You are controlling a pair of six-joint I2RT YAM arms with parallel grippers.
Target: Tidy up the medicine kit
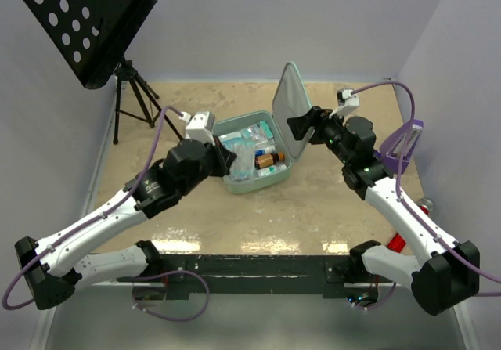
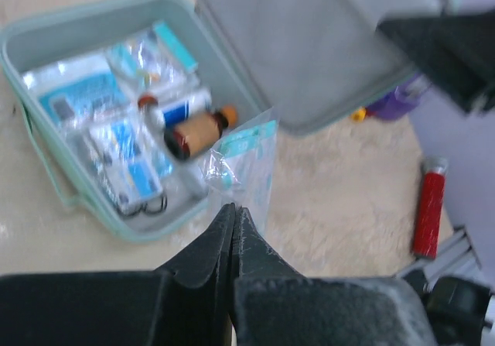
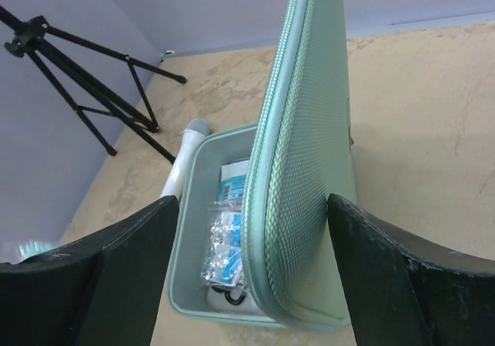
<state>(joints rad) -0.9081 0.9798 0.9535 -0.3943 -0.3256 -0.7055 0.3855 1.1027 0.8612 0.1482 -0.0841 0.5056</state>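
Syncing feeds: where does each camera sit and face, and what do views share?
Top external: above and behind, looking down; left arm, right arm show.
Left wrist: on left arm, facing the medicine kit; shut left pincer shows.
Right wrist: on right arm, facing the raised lid; open right pincer straddles it.
Shared: all three see the kit.

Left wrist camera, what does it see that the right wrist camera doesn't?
Only the left wrist view shows the brown bottle in the kit, a red tube on the table, and the shut left gripper. Only the right wrist view shows the tripod, and the lid standing between the open right gripper's fingers. Both show the kit, its raised lid and blue-and-white packets inside.
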